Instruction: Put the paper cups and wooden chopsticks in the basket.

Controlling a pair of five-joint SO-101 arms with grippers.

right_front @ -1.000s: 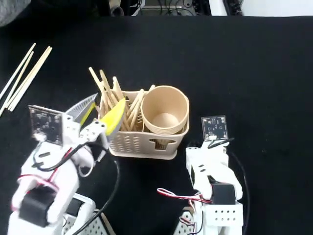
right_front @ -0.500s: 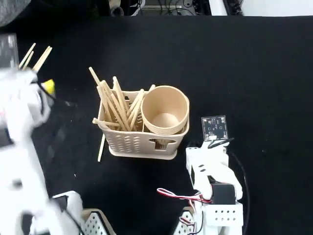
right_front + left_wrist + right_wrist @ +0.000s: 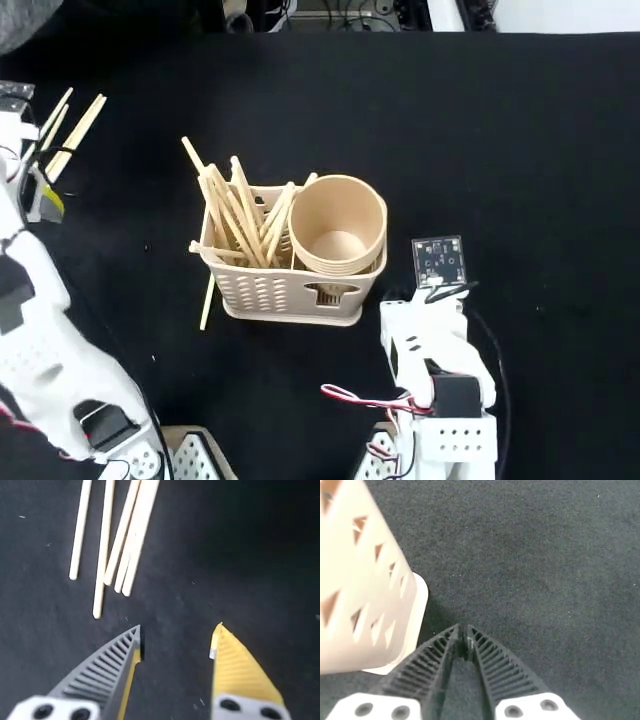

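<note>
Wooden sticks are what the step in hand concerns: a small bunch of loose chopsticks (image 3: 117, 545) lies on the black tabletop (image 3: 500, 150) near its far left edge, well apart from the basket (image 3: 285, 295). The left tool (image 3: 178, 627) hangs just short of their near ends, its jaws spread wide with nothing between them.

To take them well, I judge the tool should go forward until it is over the bunch rather than its tips, with the jaws set across the sticks' length. It should then come down close to the cloth before closing. The sticks fan apart slightly, so a grip nearer their middle seems likelier to gather them and keep them level. A pinch at the very ends might let them swing or slip out.

The paper cups (image 3: 335, 245) already sit stacked in one compartment of the basket. The other holds the upright chopsticks (image 3: 235, 215), which lean out past the rim and crowd that opening, so a new load would probably have to drop in from above. A stray chopstick (image 3: 207, 303) lies on the tabletop just beside the basket's wall and is not yet collected. The right tool (image 3: 464, 630) sits low near the basket's other side, closed and empty.
</note>
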